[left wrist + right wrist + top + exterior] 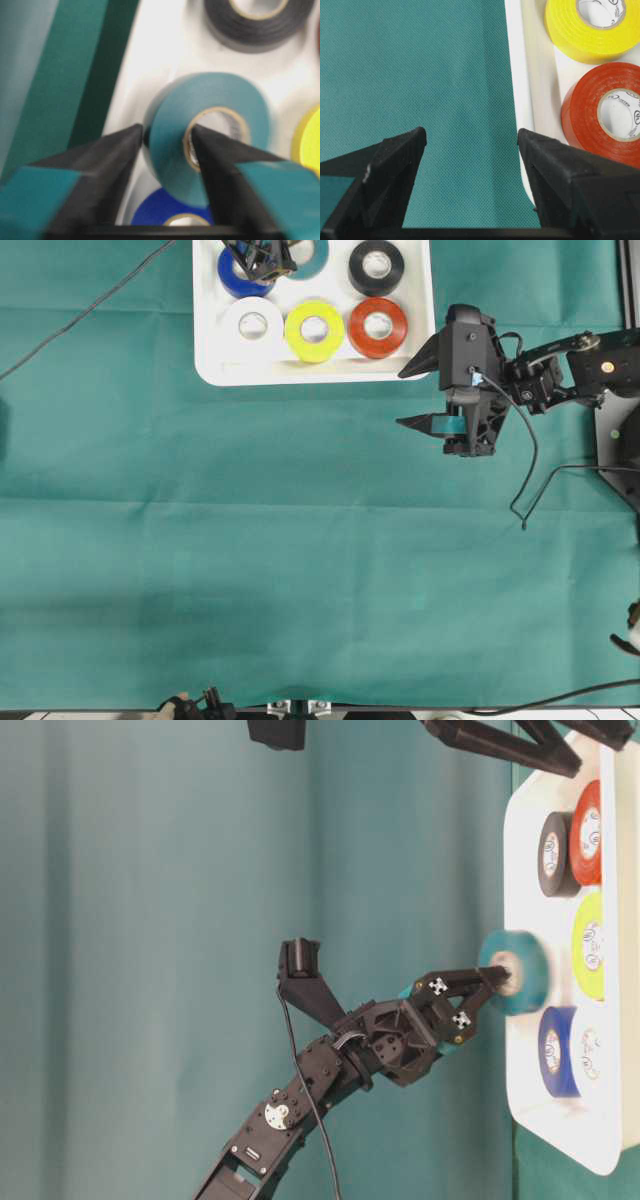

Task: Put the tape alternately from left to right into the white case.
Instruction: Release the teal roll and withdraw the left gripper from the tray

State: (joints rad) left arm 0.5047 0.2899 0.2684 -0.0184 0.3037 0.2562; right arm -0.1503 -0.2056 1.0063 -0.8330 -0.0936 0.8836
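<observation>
the shallow white plastic rectangular case with its raised rim lies at the far edge of the green-cloth worktop. inside it lie flat a blue tape roll, a white tape roll, a yellow tape roll, a red-orange tape roll and a black tape roll. the left claw reaches into the case, one finger inside the pale core of the teal tape roll and the other outside its wall; whether it pinches the roll or has let go i cannot tell. in the table-level view this roll is lifted off the case floor. the right claw hangs spread wide above the cloth just beside the case rim, nothing between its fingers.
</observation>
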